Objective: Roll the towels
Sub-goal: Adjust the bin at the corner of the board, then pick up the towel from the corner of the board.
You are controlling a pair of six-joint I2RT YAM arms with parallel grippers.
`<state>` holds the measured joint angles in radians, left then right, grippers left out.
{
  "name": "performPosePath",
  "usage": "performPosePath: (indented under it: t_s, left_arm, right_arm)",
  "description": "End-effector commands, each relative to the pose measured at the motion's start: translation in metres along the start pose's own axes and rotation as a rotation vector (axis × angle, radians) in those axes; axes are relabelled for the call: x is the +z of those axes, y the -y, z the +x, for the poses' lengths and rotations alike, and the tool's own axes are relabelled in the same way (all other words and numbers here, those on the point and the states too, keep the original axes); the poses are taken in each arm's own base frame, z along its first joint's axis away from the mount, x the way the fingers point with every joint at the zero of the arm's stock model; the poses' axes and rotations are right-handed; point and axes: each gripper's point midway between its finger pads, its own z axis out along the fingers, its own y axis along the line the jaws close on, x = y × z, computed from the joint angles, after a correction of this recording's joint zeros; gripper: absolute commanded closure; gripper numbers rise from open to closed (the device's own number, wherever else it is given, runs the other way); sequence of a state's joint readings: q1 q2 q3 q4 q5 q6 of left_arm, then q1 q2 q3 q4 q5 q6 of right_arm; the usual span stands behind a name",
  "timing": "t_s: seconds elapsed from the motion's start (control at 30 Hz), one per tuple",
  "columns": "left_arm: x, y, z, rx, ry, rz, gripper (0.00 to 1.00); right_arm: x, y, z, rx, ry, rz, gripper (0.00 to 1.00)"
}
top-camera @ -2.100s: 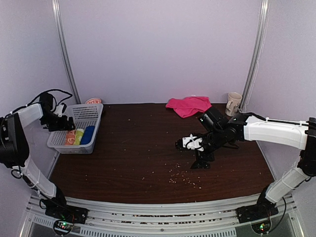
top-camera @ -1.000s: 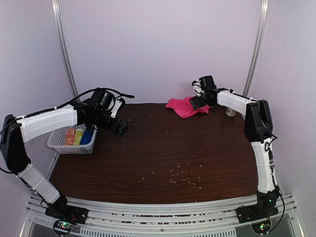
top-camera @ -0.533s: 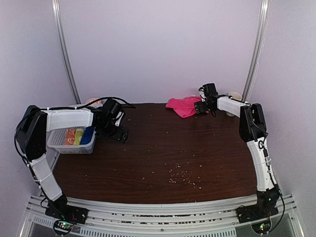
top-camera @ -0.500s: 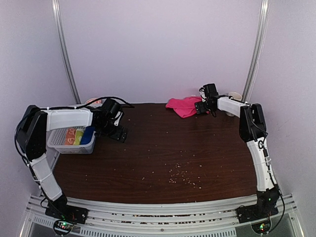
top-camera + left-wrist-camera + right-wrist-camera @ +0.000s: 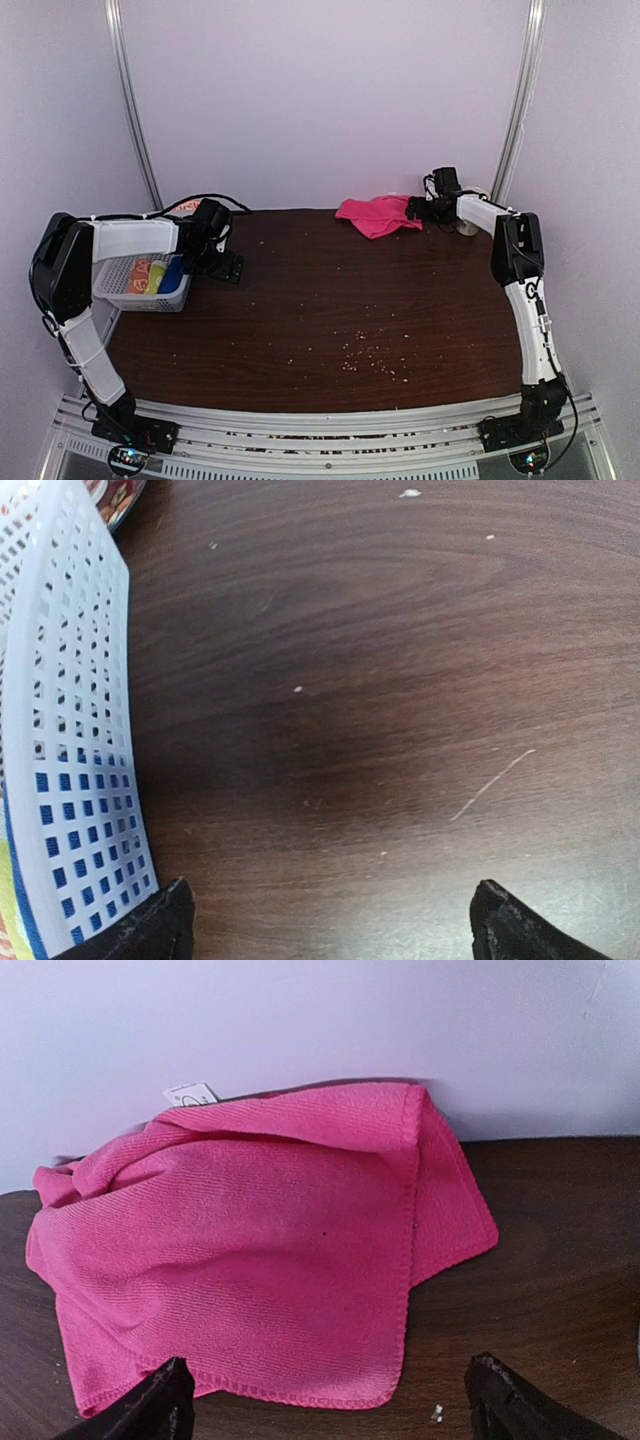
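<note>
The plain pink towel lies crumpled at the back of the table against the wall. In the right wrist view it fills the middle, with a white tag at its far edge. My right gripper is open, low at the towel's right side, with its near hem between the fingertips. A round red-and-white patterned object peeks out behind the basket, and its edge also shows in the left wrist view. My left gripper is open and empty over bare table, just right of the basket.
The white lattice basket at the left edge holds orange, yellow and blue rolls. A cream mug stands at the back right, partly behind my right arm. Small crumbs are scattered on the dark wood table.
My right arm swung from the table's middle to the pink towel at the back. My left arm came out from over the basket, then drew back close to its right side.
</note>
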<state>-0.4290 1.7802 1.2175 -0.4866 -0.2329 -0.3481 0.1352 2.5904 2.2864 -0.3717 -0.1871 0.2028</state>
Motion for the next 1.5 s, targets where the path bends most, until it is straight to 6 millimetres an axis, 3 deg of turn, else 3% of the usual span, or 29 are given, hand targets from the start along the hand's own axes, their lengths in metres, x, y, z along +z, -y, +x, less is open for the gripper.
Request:
performPosePath:
  t_s: [0.0, 0.23, 0.43, 0.57, 0.73, 0.97, 1.07, 1.3, 1.47]
  left_arm:
    - [0.004, -0.028, 0.006, -0.06, -0.011, -0.066, 0.02]
    - [0.001, -0.033, 0.004, -0.065, -0.002, -0.085, 0.02]
    - [-0.013, -0.027, -0.01, -0.076, 0.041, -0.04, 0.02]
    - [-0.019, -0.025, -0.016, -0.075, 0.059, -0.026, 0.02]
    - [-0.023, -0.018, -0.017, -0.063, 0.067, -0.005, 0.02]
    - [-0.025, -0.006, -0.021, -0.025, 0.077, 0.012, 0.02]
    - [-0.028, 0.001, -0.028, -0.001, 0.092, 0.019, 0.02]
    - [-0.041, 0.027, -0.048, 0.076, 0.141, 0.054, 0.02]
    - [-0.057, 0.052, -0.06, 0.151, 0.191, 0.089, 0.02]
  right_arm:
    - [0.006, -0.014, 0.017, 0.167, -0.072, -0.099, 0.05]
    - [0.018, -0.004, 0.028, 0.214, -0.076, -0.057, 0.05]
    - [0.031, -0.004, 0.05, 0.256, -0.125, -0.07, 0.13]
    - [0.035, -0.005, 0.047, 0.287, -0.102, -0.085, 0.19]
    - [0.04, -0.006, 0.046, 0.305, -0.083, -0.093, 0.37]
    - [0.038, -0.007, 0.037, 0.29, -0.051, -0.094, 0.77]
    - [0.031, -0.01, 0.024, 0.255, -0.026, -0.1, 1.0]
    - [-0.009, -0.04, -0.004, 0.127, -0.002, -0.137, 1.0]
    - [-0.069, -0.087, -0.022, -0.024, 0.009, -0.208, 1.0]
